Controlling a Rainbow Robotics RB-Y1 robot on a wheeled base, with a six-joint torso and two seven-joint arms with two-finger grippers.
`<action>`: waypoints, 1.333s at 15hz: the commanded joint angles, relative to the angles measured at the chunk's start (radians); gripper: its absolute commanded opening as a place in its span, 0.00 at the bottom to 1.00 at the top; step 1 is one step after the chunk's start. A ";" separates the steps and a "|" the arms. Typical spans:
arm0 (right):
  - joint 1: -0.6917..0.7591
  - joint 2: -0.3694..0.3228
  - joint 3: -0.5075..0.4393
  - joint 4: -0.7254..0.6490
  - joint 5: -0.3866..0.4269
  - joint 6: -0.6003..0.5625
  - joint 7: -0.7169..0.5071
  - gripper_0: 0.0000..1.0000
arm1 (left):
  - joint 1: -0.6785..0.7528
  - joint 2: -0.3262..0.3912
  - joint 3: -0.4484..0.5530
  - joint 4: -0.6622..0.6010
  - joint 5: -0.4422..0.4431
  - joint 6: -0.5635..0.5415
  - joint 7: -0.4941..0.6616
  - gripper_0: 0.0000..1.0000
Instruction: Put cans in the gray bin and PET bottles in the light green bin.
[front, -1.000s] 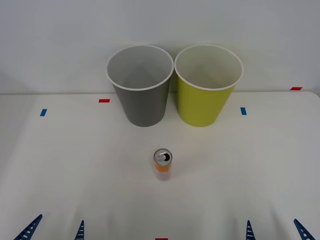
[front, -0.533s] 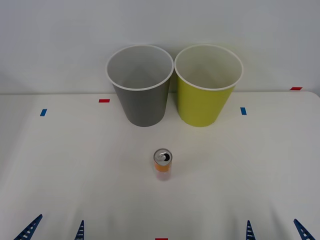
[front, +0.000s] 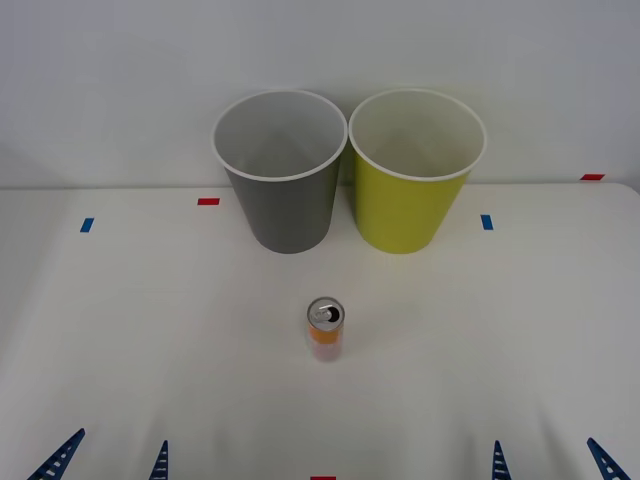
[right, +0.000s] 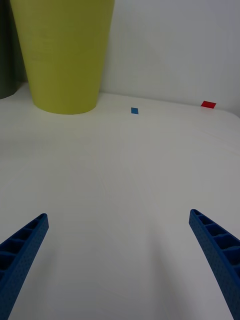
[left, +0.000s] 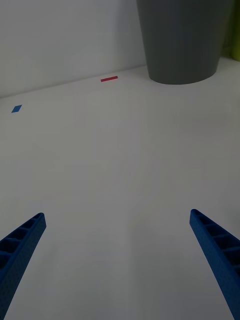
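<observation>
A small orange can (front: 325, 328) with a silver top stands upright on the white table, in front of the two bins. The gray bin (front: 280, 170) (left: 182, 40) is at the back, left of centre. Touching its right side stands the light green bin (front: 415, 170) (right: 62, 52). No PET bottles are in view. My left gripper (front: 108, 460) (left: 120, 265) is open at the front left edge, nothing between its fingers. At the front right edge, my right gripper (front: 552, 460) (right: 120, 265) is open and empty too. Both are well short of the can.
Small red tape marks (front: 208, 201) (front: 592, 177) and blue ones (front: 86, 225) (front: 486, 222) lie on the table (front: 150, 330). A further red mark (front: 322, 478) sits at the front edge. A pale wall rises right behind the bins.
</observation>
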 joint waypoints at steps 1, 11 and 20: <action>0.000 0.000 0.000 0.000 0.000 0.000 0.000 0.98 | 0.000 0.000 0.000 0.000 0.000 0.000 0.000 1.00; 0.000 0.000 0.000 0.000 0.000 0.000 0.000 0.98 | 0.000 0.000 0.000 0.000 0.000 0.000 0.000 1.00; 0.000 0.000 0.000 0.000 0.000 0.000 0.000 0.98 | -0.064 0.061 -0.012 0.094 0.006 -0.095 0.008 1.00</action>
